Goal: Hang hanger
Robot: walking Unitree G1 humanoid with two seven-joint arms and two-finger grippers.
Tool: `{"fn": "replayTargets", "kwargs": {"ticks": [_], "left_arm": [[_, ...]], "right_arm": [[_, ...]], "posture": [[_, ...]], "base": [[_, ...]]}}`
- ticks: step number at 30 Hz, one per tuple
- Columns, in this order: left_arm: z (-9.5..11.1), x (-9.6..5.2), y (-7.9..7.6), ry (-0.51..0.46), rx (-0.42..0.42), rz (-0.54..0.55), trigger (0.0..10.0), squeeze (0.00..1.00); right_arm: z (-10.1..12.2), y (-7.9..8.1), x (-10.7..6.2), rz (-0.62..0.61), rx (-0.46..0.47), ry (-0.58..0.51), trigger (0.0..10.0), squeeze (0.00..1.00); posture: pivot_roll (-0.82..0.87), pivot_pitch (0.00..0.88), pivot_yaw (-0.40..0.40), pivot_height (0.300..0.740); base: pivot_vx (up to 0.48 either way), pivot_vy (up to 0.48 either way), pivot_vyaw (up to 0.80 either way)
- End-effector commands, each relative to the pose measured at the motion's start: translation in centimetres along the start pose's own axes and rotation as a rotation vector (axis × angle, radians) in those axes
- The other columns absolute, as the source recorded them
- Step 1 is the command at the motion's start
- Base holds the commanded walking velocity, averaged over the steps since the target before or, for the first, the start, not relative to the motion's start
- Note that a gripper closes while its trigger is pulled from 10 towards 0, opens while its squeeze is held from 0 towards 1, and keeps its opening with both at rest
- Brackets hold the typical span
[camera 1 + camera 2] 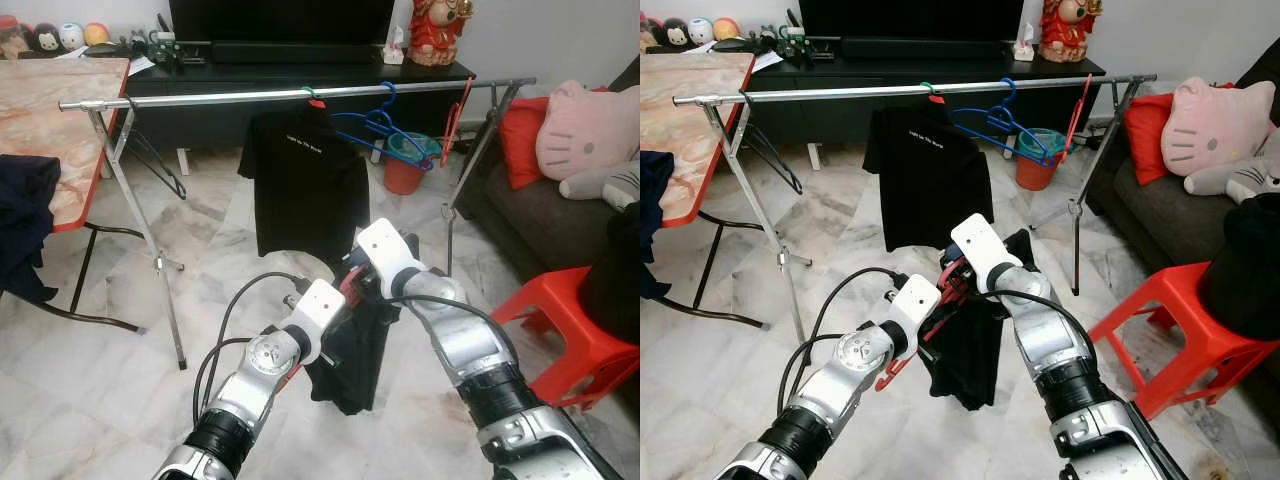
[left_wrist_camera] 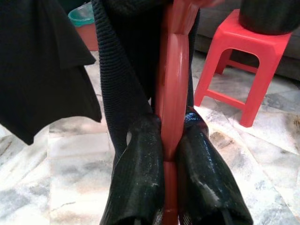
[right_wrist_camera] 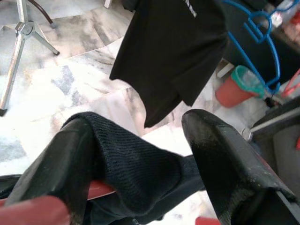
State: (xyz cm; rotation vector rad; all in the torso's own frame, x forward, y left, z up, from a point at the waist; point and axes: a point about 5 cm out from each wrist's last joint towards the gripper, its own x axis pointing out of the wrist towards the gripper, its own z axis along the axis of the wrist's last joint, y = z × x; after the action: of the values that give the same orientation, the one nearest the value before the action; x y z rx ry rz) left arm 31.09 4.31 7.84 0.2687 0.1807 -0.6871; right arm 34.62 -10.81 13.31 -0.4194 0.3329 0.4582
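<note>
A red hanger [image 2: 172,70] carrying a black garment [image 1: 350,350] is held low in front of me, between both arms. My left gripper [image 2: 171,154] is shut on the hanger's red stem. My right gripper [image 3: 140,124] is open around the garment's collar, with the black cloth lying against one finger [image 3: 70,154]. Ahead, the silver clothes rail [image 1: 300,94] spans the room. On it hang a black T-shirt [image 1: 300,180], blue hangers [image 1: 385,125], a red hanger [image 1: 455,115] and a black hanger [image 1: 150,160].
A red stool [image 1: 575,320] stands close on my right, before a dark sofa [image 1: 540,220] with cushions. A marble-top table [image 1: 60,110] with dark cloth is on the left. An orange bucket [image 1: 405,165] and a TV stand [image 1: 300,70] lie behind the rail.
</note>
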Motion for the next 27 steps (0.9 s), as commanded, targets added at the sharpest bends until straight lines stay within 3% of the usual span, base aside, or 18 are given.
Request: {"fn": "replayTargets", "kwargs": {"ticks": [1, 7, 8, 9, 10, 20, 27], "left_arm": [[-0.9, 0.0, 0.2, 0.056, -0.009, 0.012, 10.0, 0.00], [-1.3, -0.1, 0.1, 0.064, -0.013, 0.012, 10.0, 0.00], [-1.3, -0.1, 0.1, 0.065, -0.014, 0.012, 10.0, 0.00], [-1.4, -0.1, 0.2, 0.066, -0.015, 0.013, 10.0, 0.00], [-1.5, -0.1, 0.2, 0.069, -0.016, 0.013, 10.0, 0.00], [-1.7, -0.1, 0.4, 0.076, -0.020, 0.017, 10.0, 0.00], [-2.2, -0.3, 0.4, 0.094, -0.020, 0.019, 10.0, 0.00]], "right_arm": [[2.1, 0.5, -0.5, 0.052, 0.027, -0.099, 10.0, 1.00], [1.3, 0.5, -1.0, 0.090, 0.010, -0.068, 10.0, 1.00], [1.3, 0.3, -1.1, 0.092, 0.000, -0.068, 10.0, 0.85], [1.3, 0.2, -1.2, 0.093, -0.006, -0.068, 10.0, 0.85], [1.4, -0.3, -1.5, 0.082, -0.012, -0.066, 10.0, 0.00], [1.5, -1.3, -2.8, 0.109, -0.061, -0.063, 10.0, 0.00], [1.3, -2.8, -2.9, 0.038, -0.054, -0.058, 10.0, 0.00]], "posture": [[-0.02, 0.000, -0.134, 0.740], [-0.02, 0.000, -0.133, 0.740], [-0.02, 0.000, -0.133, 0.740], [-0.02, 0.000, -0.133, 0.740], [-0.03, 0.000, -0.133, 0.740], [-0.03, 0.000, -0.131, 0.740], [-0.04, 0.000, -0.129, 0.740]], "base": [[0.000, 0.000, 0.00], [0.000, 0.000, 0.00], [0.000, 0.000, 0.00], [0.000, 0.000, 0.00], [0.000, 0.000, 0.00], [0.000, 0.000, 0.00], [0.000, 0.000, 0.00]]}}
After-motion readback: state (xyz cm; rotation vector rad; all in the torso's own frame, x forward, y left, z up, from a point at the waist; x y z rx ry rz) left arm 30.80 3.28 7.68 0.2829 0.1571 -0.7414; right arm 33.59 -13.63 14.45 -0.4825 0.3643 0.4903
